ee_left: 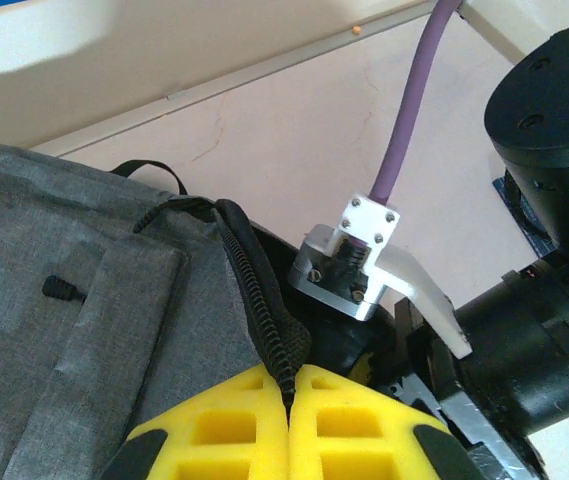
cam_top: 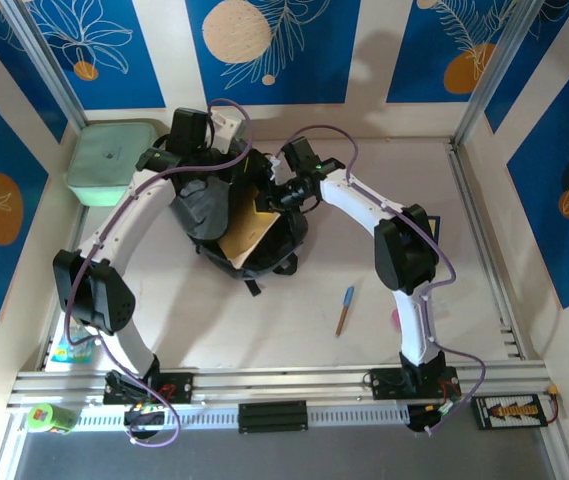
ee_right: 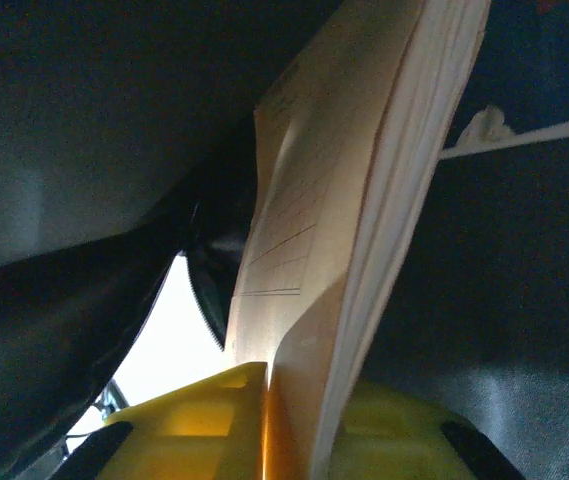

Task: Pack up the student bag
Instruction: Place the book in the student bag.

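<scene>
My top camera high behind the arm bases, looking down on the worktop (cam_top: 384, 300), left wrist camera close on the student bag (ee_left: 64, 300) rim, facing the far edge, right wrist camera tight on a notebook (ee_right: 304, 220) inside it, all share the bag

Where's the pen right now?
In the top view the pen lies loose on the table, right of centre. It sits between the student bag and the right arm, touching neither.

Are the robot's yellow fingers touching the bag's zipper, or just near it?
Touching. The left wrist view shows the left gripper shut, with the student bag's black zipper edge pinched between its yellow fingers.
</scene>
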